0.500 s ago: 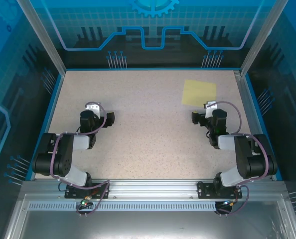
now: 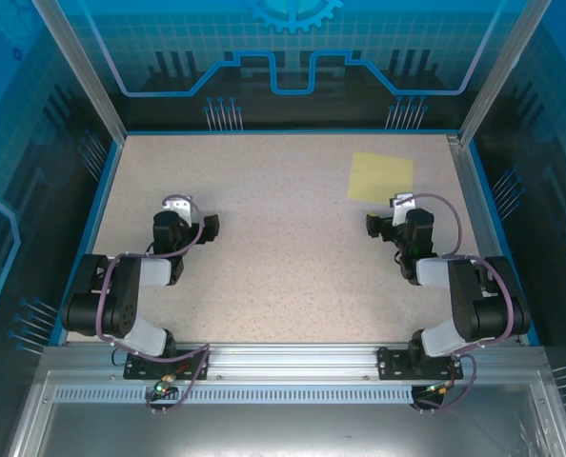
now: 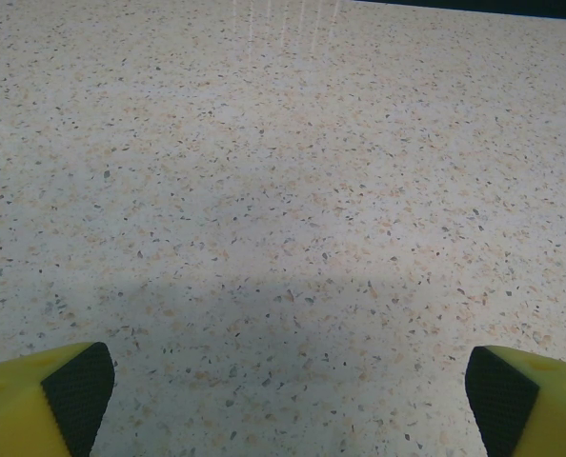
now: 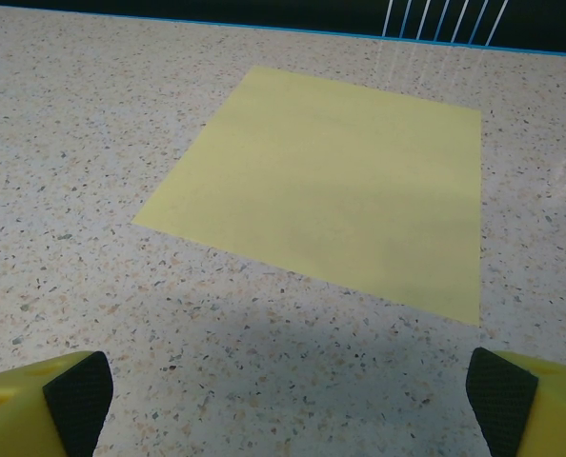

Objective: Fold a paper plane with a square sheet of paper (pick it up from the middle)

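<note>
Paper sheet (image 2: 380,177): flat, unfolded, at 1 o'clock on table (image 2: 264,190), just past right gripper (image 4: 290,395) toward 12 o'clock. Right jaws spread wide, nothing held. Left gripper (image 3: 290,395), 9 o'clock: likewise wide, empty.

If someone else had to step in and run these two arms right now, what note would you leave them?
Left gripper: open, holding nothing, over bare table on the left side.
Right gripper: open, holding nothing, just short of the paper.
Square sheet of paper: lies flat and unfolded on the far right of the table, touched by neither gripper.
Done: nothing; no crease shows.
Left: pick the sheet up from its middle, then make every fold of the plane.
</note>
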`<state>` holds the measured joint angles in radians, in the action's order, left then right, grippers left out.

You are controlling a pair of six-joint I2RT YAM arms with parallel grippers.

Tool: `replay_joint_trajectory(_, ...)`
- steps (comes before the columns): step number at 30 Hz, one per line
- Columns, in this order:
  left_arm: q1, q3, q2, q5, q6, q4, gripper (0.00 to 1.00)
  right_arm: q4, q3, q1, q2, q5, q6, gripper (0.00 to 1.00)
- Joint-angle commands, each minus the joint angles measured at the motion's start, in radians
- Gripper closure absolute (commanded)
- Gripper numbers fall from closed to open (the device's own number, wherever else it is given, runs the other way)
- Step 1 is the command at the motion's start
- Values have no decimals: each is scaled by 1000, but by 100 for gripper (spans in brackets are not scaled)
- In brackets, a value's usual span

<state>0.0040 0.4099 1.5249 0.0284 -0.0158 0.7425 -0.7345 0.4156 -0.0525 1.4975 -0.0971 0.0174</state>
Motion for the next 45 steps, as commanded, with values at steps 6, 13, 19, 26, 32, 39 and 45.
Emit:
replay_joint_trajectory(6,-1,21,-43,14,7,-10,1,68,47,29,-33,75,4,1)
replay_joint_trajectory(13,-22,59,-265,102,-33,-246,1,315,107,40,-240,72,49,1)
replay_joint_trajectory(19,-48,218,-303,30,-167,-525,1,610,287,6,-244,86,122,1)
replay_joint_trajectory(26,-74,382,-225,-200,-322,-701,1,794,482,-4,-100,65,292,1)
replay_joint_trajectory(32,-124,459,-127,-359,-388,-727,1,957,663,-11,85,23,394,1)
replay_joint_trajectory(39,-182,522,-45,-449,-412,-733,1,1191,918,-6,324,-18,452,1)
replay_joint_trajectory(45,-197,537,-24,-467,-410,-744,1,1293,1096,-14,503,-57,441,1)
